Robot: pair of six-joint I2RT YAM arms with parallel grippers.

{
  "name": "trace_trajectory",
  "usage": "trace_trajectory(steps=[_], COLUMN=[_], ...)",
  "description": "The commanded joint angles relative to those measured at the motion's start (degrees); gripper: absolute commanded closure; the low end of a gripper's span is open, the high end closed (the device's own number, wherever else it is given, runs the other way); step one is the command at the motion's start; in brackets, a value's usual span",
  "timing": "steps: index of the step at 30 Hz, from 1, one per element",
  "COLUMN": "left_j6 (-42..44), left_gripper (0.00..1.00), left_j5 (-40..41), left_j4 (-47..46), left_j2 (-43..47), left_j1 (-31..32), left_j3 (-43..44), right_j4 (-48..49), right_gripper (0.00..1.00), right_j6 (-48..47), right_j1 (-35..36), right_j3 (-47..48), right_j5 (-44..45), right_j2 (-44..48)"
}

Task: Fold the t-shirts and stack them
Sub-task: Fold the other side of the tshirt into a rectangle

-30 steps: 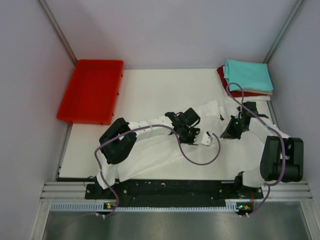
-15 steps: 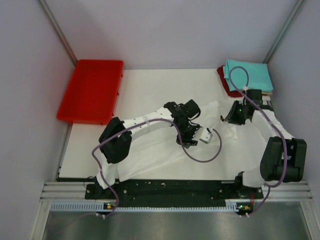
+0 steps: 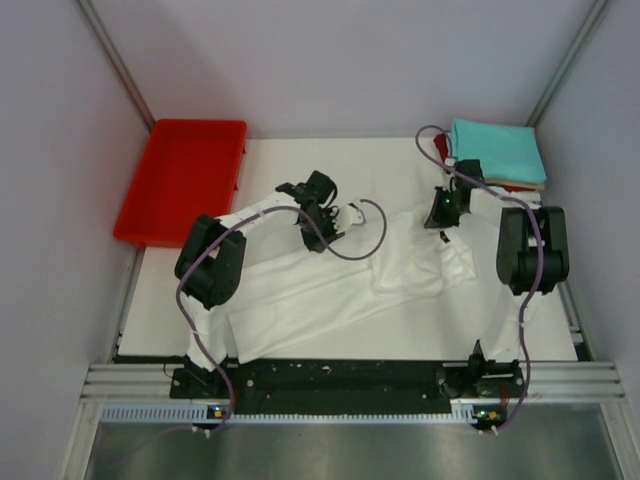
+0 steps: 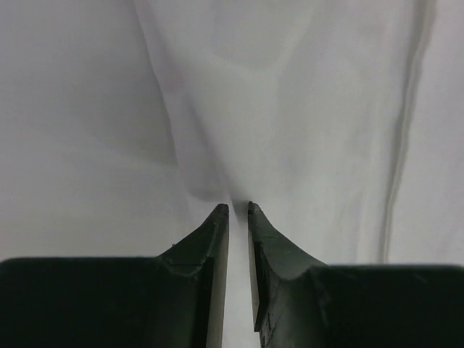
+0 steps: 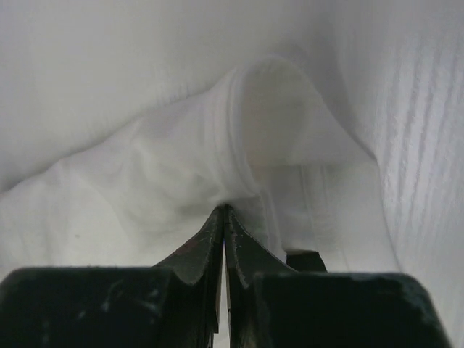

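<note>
A white t-shirt (image 3: 330,290) lies spread across the table, partly bunched at the right. My left gripper (image 3: 322,232) is at its far edge, shut on a pinch of the white cloth (image 4: 290,109), which shows between the fingertips in the left wrist view (image 4: 235,209). My right gripper (image 3: 438,218) is shut on the ribbed neck hem (image 5: 232,138), as the right wrist view shows (image 5: 223,210). A small dark label (image 5: 304,259) lies beside the fingers. A folded teal shirt (image 3: 497,150) tops a stack at the far right, with a dark red one (image 3: 448,160) under it. No flower print shows.
A red plastic tray (image 3: 180,180) sits at the far left, partly over the white table's (image 3: 330,165) edge. Purple cables loop from both wrists over the shirt. Grey walls close in the sides and back.
Both grippers have moved toward the far side of the table, the left one also leftward.
</note>
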State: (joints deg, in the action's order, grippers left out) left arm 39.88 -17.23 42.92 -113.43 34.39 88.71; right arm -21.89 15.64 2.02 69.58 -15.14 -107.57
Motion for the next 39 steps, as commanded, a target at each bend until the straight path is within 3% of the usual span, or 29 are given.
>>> trace_trajectory(steps=[1,7,11,16,22,25,35,39], left_j6=[-3.7,-5.2,-6.0,-6.3,-6.1,-6.0,-5.8,-5.6], left_gripper=[0.79,0.79,0.78,0.77,0.76,0.76,0.76,0.76], left_j5=[6.0,7.0,5.8,4.0,3.0,2.9,2.8,2.9], left_j4=[-4.3,-5.6,-5.5,-5.8,-5.9,-6.0,-5.8,-5.6], left_j2=[-0.8,-1.5,-1.4,-0.4,0.0,0.5,1.5,1.5], left_j1=[-0.7,-2.3,-3.4,-3.4,-3.4,-3.4,-3.5,-3.5], left_j3=[-7.1,-11.1,-11.6,-12.7,-13.0,-13.2,-13.2,-12.7], right_j4=[3.3,-3.7,-9.0,-11.3,-13.1,-12.6,-14.1,-16.2], right_gripper=[0.98,0.96,0.84,0.61,0.47,0.47,0.62,0.73], right_j6=[-1.7,-2.1,-4.7,-4.3,1.0,2.1,2.8,2.5], right_j1=[0.0,1.0,1.0,1.1,1.5,1.9,4.6,4.5], right_j3=[9.6,26.3,32.2,17.2,-4.3,-7.4,-10.4,-11.0], right_j5=[0.5,5.2,6.1,14.7,10.6,9.8,7.6,8.9], right_j2=[-6.9,-15.1,-12.9,4.4,17.6,18.5,15.2,14.8])
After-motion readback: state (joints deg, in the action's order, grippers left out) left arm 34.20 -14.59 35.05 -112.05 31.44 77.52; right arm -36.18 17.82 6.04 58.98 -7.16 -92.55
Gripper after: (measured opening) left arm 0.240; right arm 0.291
